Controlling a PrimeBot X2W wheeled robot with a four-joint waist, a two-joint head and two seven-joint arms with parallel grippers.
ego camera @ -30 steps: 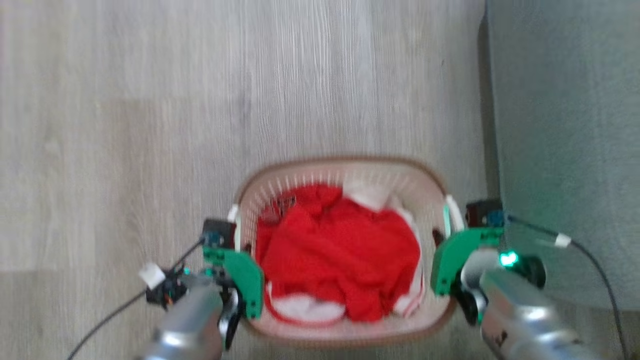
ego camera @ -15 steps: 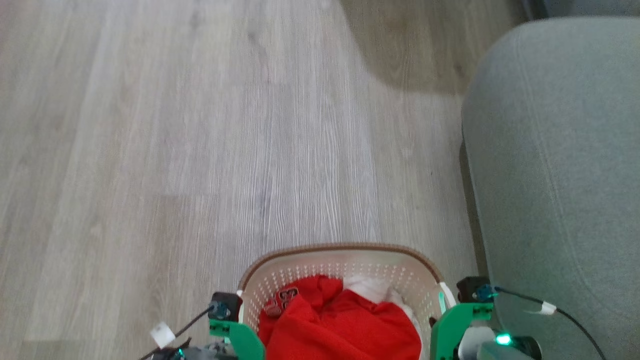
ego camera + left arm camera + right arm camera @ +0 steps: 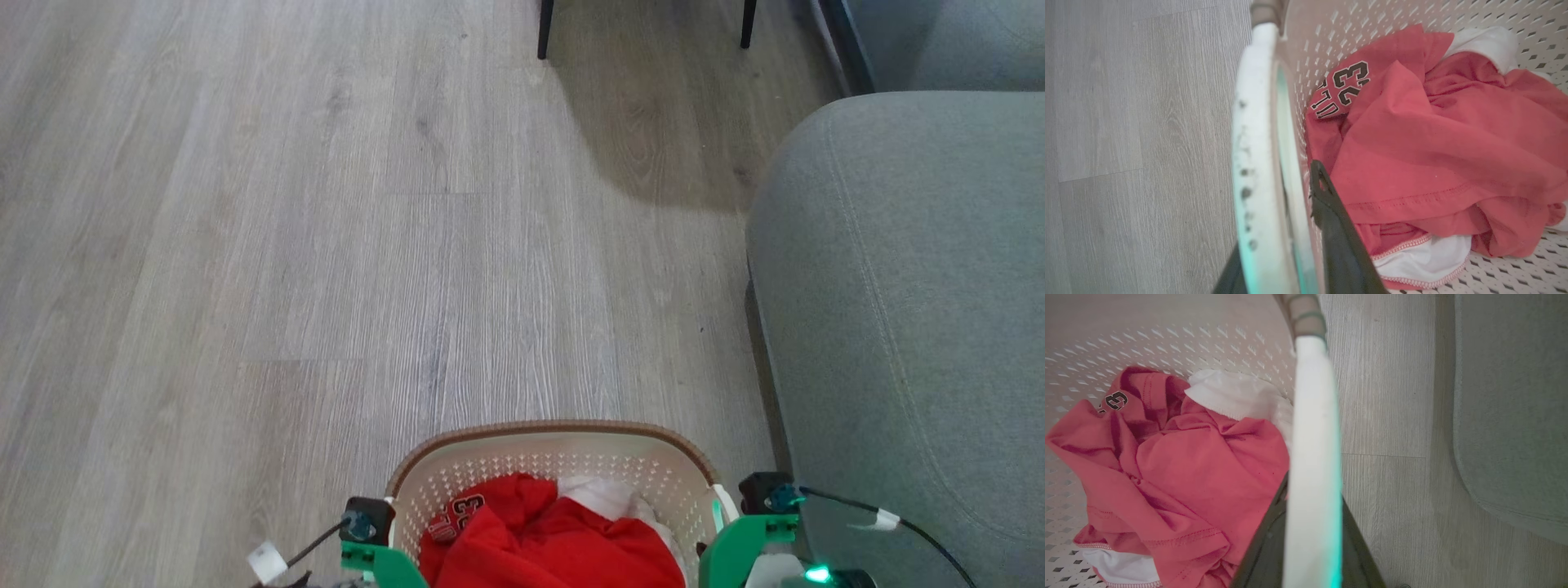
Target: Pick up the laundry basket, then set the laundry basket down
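Left gripper (image 3: 1284, 249) and right gripper (image 3: 1312, 526) are each pinching a white handle (image 3: 1253, 143); the basket (image 3: 555, 427) is facing up, long side running left to right.

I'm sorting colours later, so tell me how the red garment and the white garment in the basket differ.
The red garment carries printed numbers; the white garment looks plain. The red garment lies on top, covering most of the load; the white garment peeks out beside it. Both lie crumpled in the laundry basket.
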